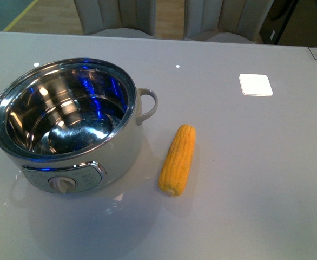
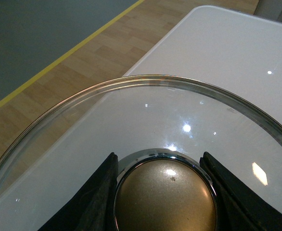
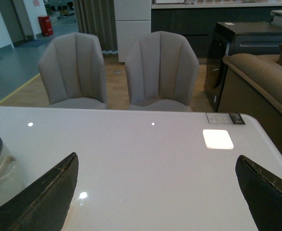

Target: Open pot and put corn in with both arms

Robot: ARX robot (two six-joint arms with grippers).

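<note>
Left claw (image 2: pixel 164 192) pinches the knob (image 2: pixel 166 199) of the glass lid (image 2: pixel 146 110), right claw (image 3: pixel 155 192) gapes empty; that smooth knob could slip, shattering glass.

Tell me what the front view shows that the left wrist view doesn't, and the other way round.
Only the front view: the pot, lid off and nothing inside, the corn cob lying on the table just to its right, and a white square pad further back. Only the left wrist view: the glass lid, its gold knob gripped between the left fingers. Both: the white table and some wood floor.
</note>
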